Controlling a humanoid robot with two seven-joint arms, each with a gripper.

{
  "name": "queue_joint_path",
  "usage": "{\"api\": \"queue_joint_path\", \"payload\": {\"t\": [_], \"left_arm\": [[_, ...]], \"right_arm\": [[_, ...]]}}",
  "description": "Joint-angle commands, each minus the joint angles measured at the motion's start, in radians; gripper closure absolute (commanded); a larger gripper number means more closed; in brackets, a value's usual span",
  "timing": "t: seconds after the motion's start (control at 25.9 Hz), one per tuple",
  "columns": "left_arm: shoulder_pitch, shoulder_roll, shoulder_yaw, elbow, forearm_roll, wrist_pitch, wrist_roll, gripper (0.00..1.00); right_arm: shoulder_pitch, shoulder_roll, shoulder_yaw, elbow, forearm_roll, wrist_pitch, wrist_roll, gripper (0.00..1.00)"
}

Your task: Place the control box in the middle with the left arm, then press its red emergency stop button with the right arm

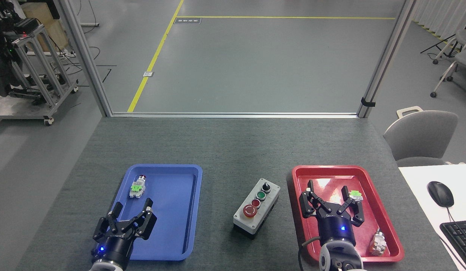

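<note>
Head view: left gripper (pixel 129 216) fingers spread wide and empty over the blue tray (pixel 188 210), right gripper (pixel 331 203) fingers likewise splayed, gripping nothing, above the red tray (pixel 385 210). Between both trays, control box (pixel 256 207) on grey felt, slightly askew, already roughly central. Red emergency stop button (pixel 250 211) at its near end, facing up, probably for an easy press from the right.
</note>
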Motion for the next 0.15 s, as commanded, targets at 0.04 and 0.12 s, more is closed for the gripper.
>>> {"api": "queue_joint_path", "payload": {"t": [0.04,0.12], "left_arm": [[0.001,0.000,0.000,0.000,0.000,0.000,0.000,0.01],[-0.001,0.000,0.000,0.000,0.000,0.000,0.000,0.01]], "right_arm": [[0.012,0.000,0.021,-0.007,0.014,-0.004,0.000,0.00],[0.016,0.000,0.024,-0.009,0.017,-0.004,0.000,0.00]]}}
